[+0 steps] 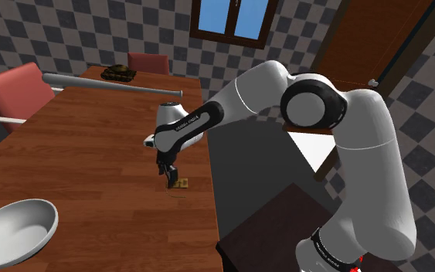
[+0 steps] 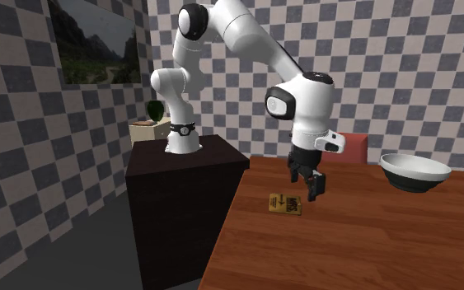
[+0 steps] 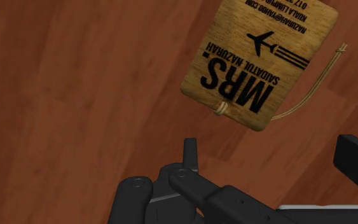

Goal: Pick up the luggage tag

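The luggage tag [image 3: 260,60] is a tan wooden card with black print, an airplane mark and a thin cord loop. It lies flat on the brown wooden table [image 1: 92,147], close to the table's edge nearest the stand. In the shoulder view the tag [image 1: 180,184] peeks out just under my gripper [image 1: 170,175]. In the second exterior view the tag [image 2: 286,203] lies slightly left of the gripper [image 2: 311,188]. My gripper [image 3: 273,153] hovers low over the wood beside the tag, open, with nothing between its fingers [image 3: 190,153].
A white bowl [image 1: 15,228] sits at the table's near corner in the shoulder view. A grey baseball bat [image 1: 111,85] and a small toy tank [image 1: 120,73] lie at the far end. Red chairs [image 1: 15,89] flank the table. The dark stand [image 2: 185,165] adjoins it.
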Controlling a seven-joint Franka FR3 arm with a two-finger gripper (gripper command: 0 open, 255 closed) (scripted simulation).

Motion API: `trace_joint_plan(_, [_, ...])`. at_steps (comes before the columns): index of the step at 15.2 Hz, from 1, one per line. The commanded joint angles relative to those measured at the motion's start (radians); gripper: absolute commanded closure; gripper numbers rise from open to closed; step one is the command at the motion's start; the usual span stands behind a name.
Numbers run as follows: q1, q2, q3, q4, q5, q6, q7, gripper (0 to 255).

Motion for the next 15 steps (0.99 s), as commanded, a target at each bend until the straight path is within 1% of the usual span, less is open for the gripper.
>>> trace_joint_plan(1, [0.002, 0.025, 0.000, 0.010, -0.002, 0.016, -0.005, 0])
trace_joint_plan(5, [0.005, 0.075, -0.003, 0.025, -0.004, 0.050, -0.009, 0])
trace_joint_plan(7, [0.005, 0.075, -0.003, 0.025, -0.004, 0.050, -0.009, 0])
trace_joint_plan(8, [0.004, 0.073, -0.003, 0.023, -0.004, 0.049, -0.010, 255])
trace_joint_plan(15, [0.005, 0.073, -0.003, 0.024, -0.004, 0.049, -0.009, 255])
